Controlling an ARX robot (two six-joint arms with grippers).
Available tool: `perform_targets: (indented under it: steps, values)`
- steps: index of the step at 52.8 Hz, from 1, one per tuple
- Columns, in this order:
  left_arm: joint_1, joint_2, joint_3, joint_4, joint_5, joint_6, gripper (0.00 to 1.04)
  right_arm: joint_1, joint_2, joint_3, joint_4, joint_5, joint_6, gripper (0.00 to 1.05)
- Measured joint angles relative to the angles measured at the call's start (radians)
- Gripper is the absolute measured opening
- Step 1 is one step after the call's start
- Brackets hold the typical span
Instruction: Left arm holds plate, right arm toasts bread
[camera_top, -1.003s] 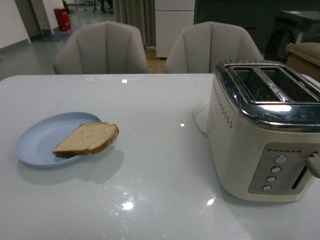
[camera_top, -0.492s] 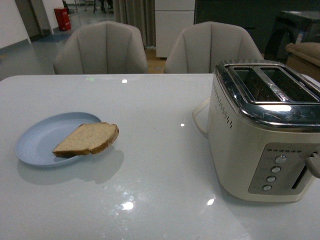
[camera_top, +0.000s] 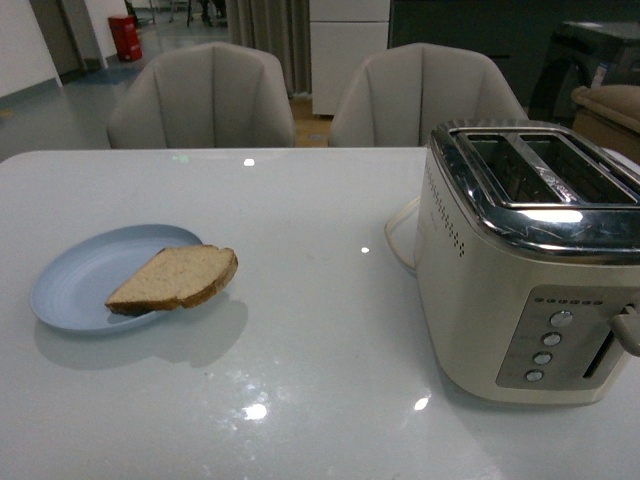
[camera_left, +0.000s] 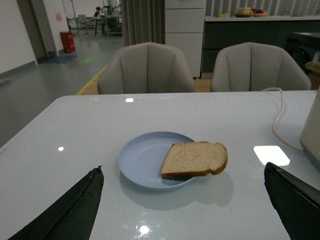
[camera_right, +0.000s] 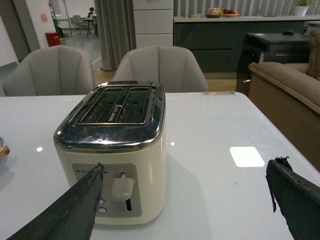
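Observation:
A pale blue plate lies on the white table at the left. A half-slice of brown bread lies on its right side and overhangs the rim. In the left wrist view the plate and bread lie ahead of my left gripper, which is open and empty, well short of the plate. A cream toaster with two empty top slots stands at the right. My right gripper is open and empty, facing the toaster's lever end. Neither arm shows in the front view.
The toaster's white cord loops on the table behind its left side. Two grey chairs stand at the table's far edge. A brown sofa stands off the table's right side.

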Motion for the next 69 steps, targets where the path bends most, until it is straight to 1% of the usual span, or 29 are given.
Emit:
perform_targets:
  steps: [15, 16, 17, 21, 38, 39, 42, 43, 48, 53, 56, 62, 66, 69]
  values:
    - [0.000, 0.001, 0.000, -0.003, 0.001, -0.001, 0.98, 0.000, 0.000, 0.000, 0.000, 0.000, 0.000, 0.98]
    - [0.007, 0.005, 0.007, -0.034, 0.011, -0.006, 0.98, 0.000, 0.000, 0.000, 0.000, 0.000, 0.000, 0.98]
    - [0.017, 0.026, 0.027, -0.101, 0.044, -0.019, 0.98, 0.000, 0.000, 0.000, 0.000, 0.000, 0.000, 0.98]
    - [0.025, 0.087, 0.058, -0.140, 0.068, -0.037, 0.98, 0.000, 0.000, 0.000, 0.000, 0.000, 0.000, 0.98]
    - [0.019, 0.120, 0.131, -0.107, 0.080, -0.042, 0.98, 0.000, 0.000, 0.000, 0.000, 0.000, 0.000, 0.98]
    - [0.019, 0.135, 0.130, -0.086, 0.087, -0.042, 0.98, 0.000, 0.000, 0.000, 0.000, 0.000, 0.000, 0.98]
    - [0.045, 0.262, 0.130, 0.061, 0.142, -0.042, 0.98, 0.000, 0.000, 0.000, 0.000, 0.000, 0.000, 0.98]
    - [0.051, 0.283, 0.130, 0.082, 0.145, -0.042, 0.98, 0.000, 0.000, 0.000, 0.000, 0.000, 0.000, 0.98]
    - [0.093, 0.519, 0.146, 0.287, 0.159, -0.043, 0.98, 0.000, 0.000, 0.000, 0.000, 0.000, 0.000, 0.98]
    - [0.079, 0.804, 0.222, 0.514, 0.166, -0.037, 0.98, 0.000, 0.000, 0.000, 0.000, 0.000, 0.000, 0.98]
    - [0.068, 0.938, 0.274, 0.605, 0.159, -0.026, 0.98, 0.000, 0.000, 0.000, 0.000, 0.000, 0.000, 0.98]
    - [0.050, 1.186, 0.389, 0.708, 0.162, -0.003, 0.98, 0.000, 0.000, 0.000, 0.000, 0.000, 0.000, 0.98]
    - [0.044, 1.378, 0.491, 0.726, 0.144, 0.020, 0.98, 0.000, 0.000, 0.000, 0.000, 0.000, 0.000, 0.98]
    - [0.042, 1.513, 0.566, 0.705, 0.140, 0.033, 0.98, 0.000, 0.000, 0.000, 0.000, 0.000, 0.000, 0.98]
